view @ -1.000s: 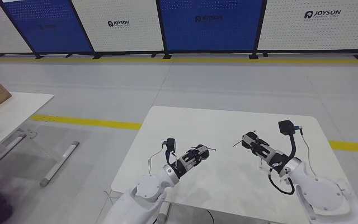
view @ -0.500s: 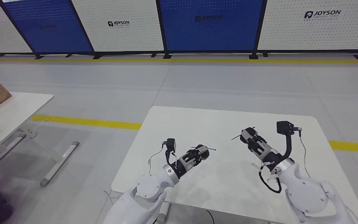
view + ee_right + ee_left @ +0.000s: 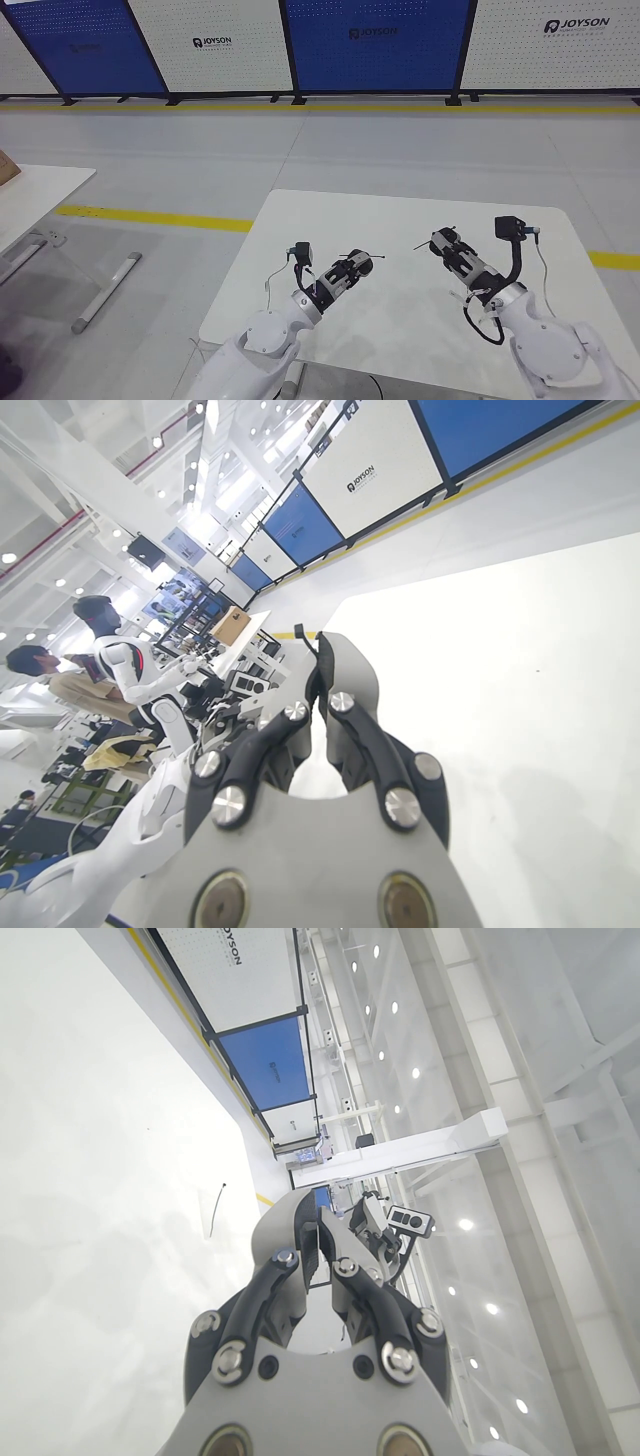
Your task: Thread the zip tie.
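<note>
Right gripper (image 3: 319,660) has its jaws clamped on the black zip tie (image 3: 299,630) over the counter (image 3: 400,215). Left gripper (image 3: 319,1218), jaws pinched together, sits opposite. Threading looks not yet begun; next, the tail must be lined up squarely with the head.

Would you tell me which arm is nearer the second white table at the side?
Left. The left tool hangs over the work table's half on that second table's side; the right tool, shut on a zip tie, is over the other half.
</note>
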{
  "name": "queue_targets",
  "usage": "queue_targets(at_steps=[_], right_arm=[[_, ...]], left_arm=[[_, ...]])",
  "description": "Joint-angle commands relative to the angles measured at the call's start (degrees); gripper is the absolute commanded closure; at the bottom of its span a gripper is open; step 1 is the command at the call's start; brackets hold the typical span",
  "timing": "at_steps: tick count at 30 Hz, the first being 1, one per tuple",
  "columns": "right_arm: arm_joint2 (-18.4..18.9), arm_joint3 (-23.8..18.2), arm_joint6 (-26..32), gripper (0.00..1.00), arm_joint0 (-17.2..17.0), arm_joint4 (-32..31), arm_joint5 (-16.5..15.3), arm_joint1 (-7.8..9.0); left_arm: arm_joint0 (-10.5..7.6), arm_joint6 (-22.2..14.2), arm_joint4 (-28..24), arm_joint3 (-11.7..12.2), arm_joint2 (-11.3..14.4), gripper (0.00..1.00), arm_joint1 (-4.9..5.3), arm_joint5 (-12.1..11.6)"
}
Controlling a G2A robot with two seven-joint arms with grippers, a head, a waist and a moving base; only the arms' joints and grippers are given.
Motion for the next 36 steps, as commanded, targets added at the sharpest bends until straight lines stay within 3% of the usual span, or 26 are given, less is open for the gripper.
queue_targets(at_steps=[1, 5, 10, 12, 26, 32, 36], right_arm=[[0.0, 0.0, 0.0, 1.0, 0.0, 0.0, 0.0, 0.0], [-0.5, 1.2, 0.1, 1.0, 0.0, 3.0, -0.4, -0.33], [-3.1, 1.9, 0.2, 1.0, 0.7, 1.9, -0.2, -0.8], [-3.8, 2.2, -0.1, 1.0, 0.7, 2.4, 1.4, -1.04], [-4.0, 2.0, 0.0, 1.0, 0.7, 2.7, 1.7, -1.08], [-5.9, 1.5, -7.5, 1.0, -0.8, 3.7, 1.0, -1.97], [-8.4, 1.9, -13.7, 1.0, -0.7, -0.4, 2.6, -2.72]], left_arm=[[0.0, 0.0, 0.0, 0.0, 0.0, 1.0, 0.0, 0.0], [0.0, 0.0, 0.0, 0.0, 0.0, 1.0, 0.0, 0.0], [0.0, 0.0, 0.0, 0.0, 0.0, 1.0, 0.0, 0.0], [0.0, 0.0, 0.0, 0.0, 0.0, 1.0, 0.0, 0.0], [0.0, 0.0, 0.0, 0.0, 0.0, 1.0, 0.0, 0.0], [0.0, 0.0, 0.0, 0.0, 0.0, 1.0, 0.0, 0.0], [0.0, 0.0, 0.0, 0.0, 0.0, 1.0, 0.0, 0.0]])
